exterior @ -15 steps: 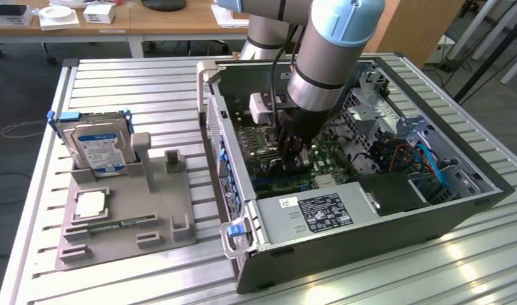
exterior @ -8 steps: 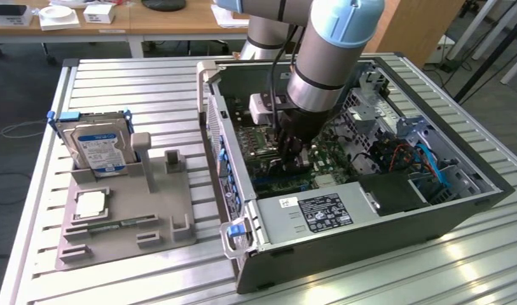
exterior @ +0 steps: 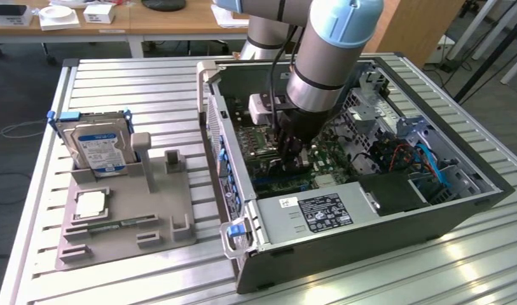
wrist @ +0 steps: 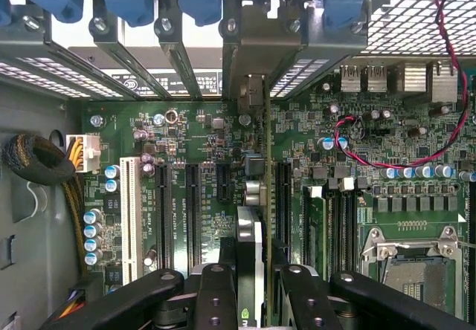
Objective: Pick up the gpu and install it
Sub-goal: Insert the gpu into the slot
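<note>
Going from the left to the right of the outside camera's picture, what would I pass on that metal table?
Silver hard drive with blue-white label → grey plastic parts holder → open grey computer case, where the robot's claw reaches down to the green motherboard.

floor (exterior: 21, 82): dark grey | wooden desk (exterior: 156, 22): stood behind ribbed metal table (exterior: 114, 73) | light: glare fell on table's near corner

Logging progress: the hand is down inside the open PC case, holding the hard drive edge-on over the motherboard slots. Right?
Not the hard drive. The hand is shut on the gpu, a thin card held edge-on over the motherboard, as the wrist view shows. The exterior view shows the hard drive standing in the grey holder outside the case.
</note>
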`<action>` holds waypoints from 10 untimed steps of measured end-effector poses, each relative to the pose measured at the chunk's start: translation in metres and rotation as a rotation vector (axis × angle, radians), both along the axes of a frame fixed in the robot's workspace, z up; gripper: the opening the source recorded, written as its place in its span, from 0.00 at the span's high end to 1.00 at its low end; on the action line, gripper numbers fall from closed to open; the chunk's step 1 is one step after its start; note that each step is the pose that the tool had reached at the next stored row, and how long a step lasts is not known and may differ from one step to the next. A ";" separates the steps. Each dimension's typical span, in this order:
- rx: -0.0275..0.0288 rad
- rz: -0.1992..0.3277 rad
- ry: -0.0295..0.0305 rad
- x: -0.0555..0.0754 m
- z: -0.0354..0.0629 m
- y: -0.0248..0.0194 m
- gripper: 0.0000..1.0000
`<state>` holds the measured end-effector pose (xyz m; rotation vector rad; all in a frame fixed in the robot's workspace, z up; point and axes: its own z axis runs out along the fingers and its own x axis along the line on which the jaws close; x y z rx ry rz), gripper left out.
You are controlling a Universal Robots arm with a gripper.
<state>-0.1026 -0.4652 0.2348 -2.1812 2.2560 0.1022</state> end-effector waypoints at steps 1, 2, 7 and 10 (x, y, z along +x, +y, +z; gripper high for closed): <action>0.0000 0.000 0.0000 0.000 0.0000 0.0000 0.73; 0.0000 0.000 0.0000 0.000 0.0000 0.0000 0.73; 0.0000 0.000 0.0001 0.000 0.0000 0.0000 0.73; 0.0000 0.000 0.0000 0.000 0.0000 0.0000 0.73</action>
